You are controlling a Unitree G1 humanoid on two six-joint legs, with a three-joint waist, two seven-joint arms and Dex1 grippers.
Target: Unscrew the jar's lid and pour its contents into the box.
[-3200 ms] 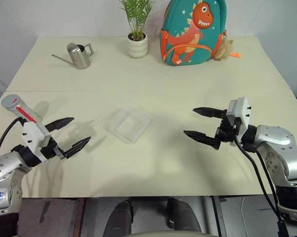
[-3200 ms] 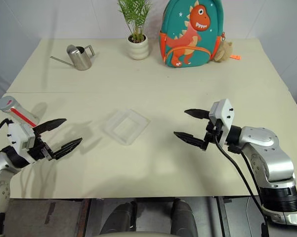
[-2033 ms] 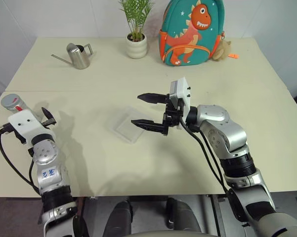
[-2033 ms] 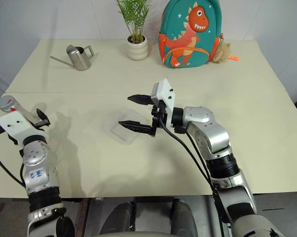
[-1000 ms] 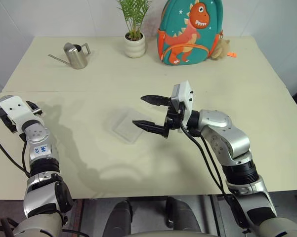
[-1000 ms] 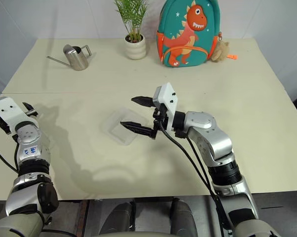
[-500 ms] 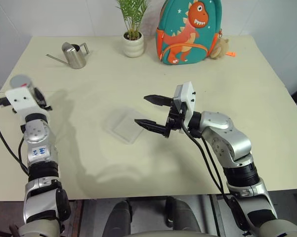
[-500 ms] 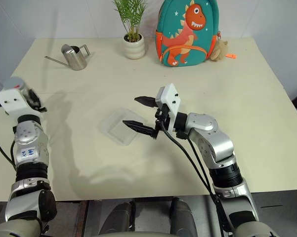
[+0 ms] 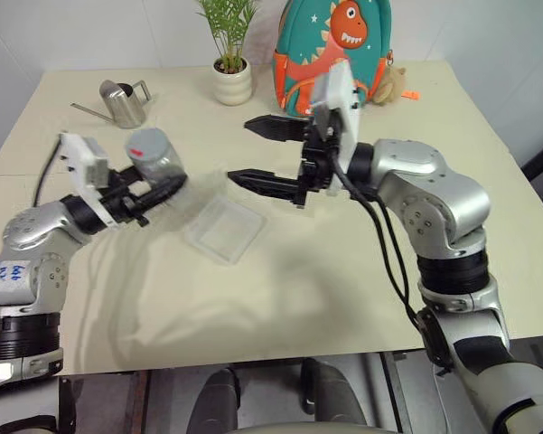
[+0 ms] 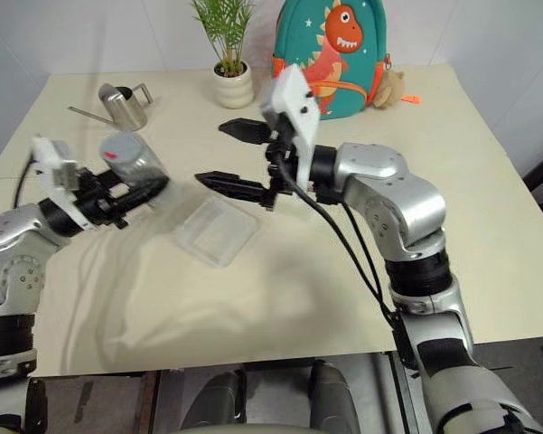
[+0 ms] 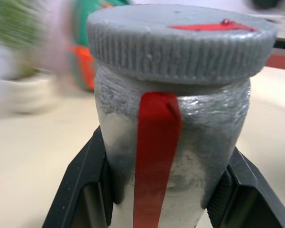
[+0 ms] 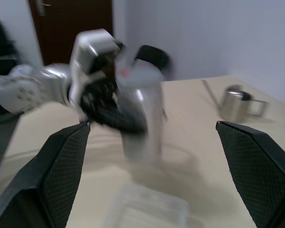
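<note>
Left eye view: the jar [image 9: 154, 155], lid [image 11: 180, 42] on, is clamped by the left gripper [image 9: 158, 193] beside the box [image 9: 222, 230]; the right gripper [image 9: 262, 154] is spread wide above the box.

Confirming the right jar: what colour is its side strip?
Red, on the jar; clearest in the left wrist view.

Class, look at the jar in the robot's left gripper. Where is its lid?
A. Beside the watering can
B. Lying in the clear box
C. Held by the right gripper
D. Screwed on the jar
D: the lid caps the jar clamped in the left gripper.
</note>
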